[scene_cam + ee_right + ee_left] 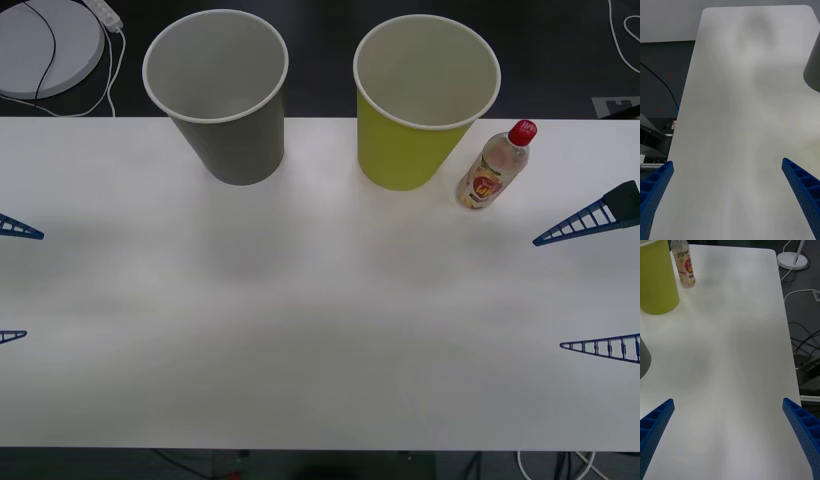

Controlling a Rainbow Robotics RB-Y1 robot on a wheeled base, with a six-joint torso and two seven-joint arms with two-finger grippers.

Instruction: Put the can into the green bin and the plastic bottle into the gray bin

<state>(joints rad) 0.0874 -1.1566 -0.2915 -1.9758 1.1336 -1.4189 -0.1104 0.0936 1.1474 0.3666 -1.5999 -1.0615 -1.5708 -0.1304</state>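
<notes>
White table [300, 330], round white lamp base [45, 45] w/ cables on dark floor behind.

The bench [300, 330] is plain white, with soft gray shadows on it. The gray bin [232, 130] is olive-gray outside, with a white rim and a pale inside. The green bin [405, 140] is yellow-green outside, also with a white rim and a pale inside. The plastic bottle [492, 168] is clear, with a red cap and a red-and-yellow label. The fingers of the left end effector [8, 282] are blue with a ribbed pattern, and the fingers of the right end effector [592, 290] are the same blue and ribbed. Beyond the bench the floor [320, 70] is dark, nearly black. On it lies a light gray round base [45, 45] with white and black cables.
</notes>
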